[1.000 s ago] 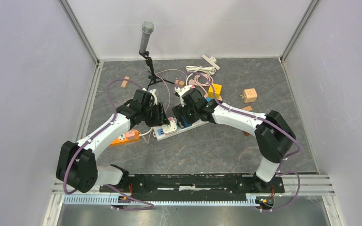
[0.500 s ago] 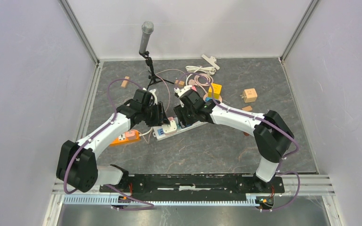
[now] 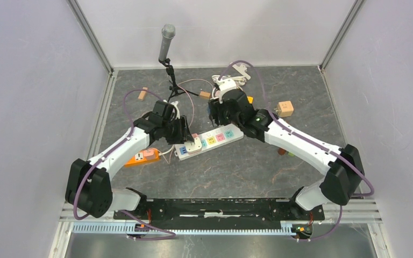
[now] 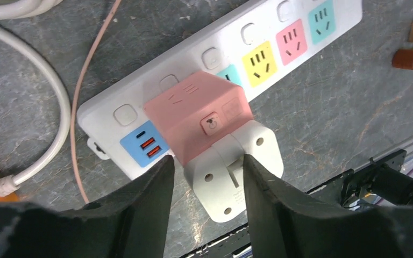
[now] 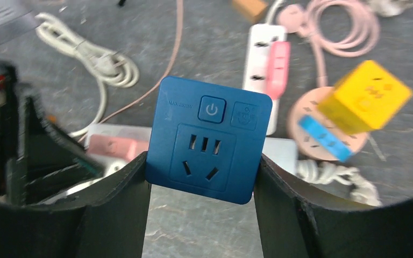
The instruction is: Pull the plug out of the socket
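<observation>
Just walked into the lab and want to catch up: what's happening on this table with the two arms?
The right gripper is clamped on a blue plug, holding it in the air, away from the white power strip. The left gripper is down at the strip, its fingers either side of a pink-and-white plug seated in it. Whether it is actually gripping is unclear.

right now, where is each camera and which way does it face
top external: above and behind left arm and right arm, facing down at both.
left wrist: on that wrist, facing down; left end effector straddles the pink adapter.
right wrist: on that wrist, facing the table; right end effector grips the blue adapter.
shared: top and left wrist show the power strip.
</observation>
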Action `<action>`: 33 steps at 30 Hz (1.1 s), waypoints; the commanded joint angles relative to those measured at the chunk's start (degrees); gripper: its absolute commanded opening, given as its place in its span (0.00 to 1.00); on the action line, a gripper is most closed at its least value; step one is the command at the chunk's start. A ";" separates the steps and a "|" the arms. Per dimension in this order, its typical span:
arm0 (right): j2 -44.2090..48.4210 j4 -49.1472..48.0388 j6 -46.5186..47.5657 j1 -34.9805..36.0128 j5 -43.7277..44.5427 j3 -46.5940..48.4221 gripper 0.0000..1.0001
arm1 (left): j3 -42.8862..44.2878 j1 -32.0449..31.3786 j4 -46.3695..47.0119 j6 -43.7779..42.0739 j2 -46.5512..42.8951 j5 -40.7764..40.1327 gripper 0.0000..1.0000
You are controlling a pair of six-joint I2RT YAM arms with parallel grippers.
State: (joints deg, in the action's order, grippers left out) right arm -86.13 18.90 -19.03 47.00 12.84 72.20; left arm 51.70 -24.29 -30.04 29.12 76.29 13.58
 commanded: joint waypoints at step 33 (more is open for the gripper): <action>11.05 -4.35 -4.02 -63.36 -26.65 -27.48 0.40 | 11.69 4.94 -8.35 1.10 -5.95 -11.61 1.00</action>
State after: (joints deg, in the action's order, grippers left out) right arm -73.17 20.10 -22.72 -15.11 -5.48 45.15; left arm 64.12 -20.14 -39.31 28.86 71.46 3.01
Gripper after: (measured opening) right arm 0.666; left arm 0.993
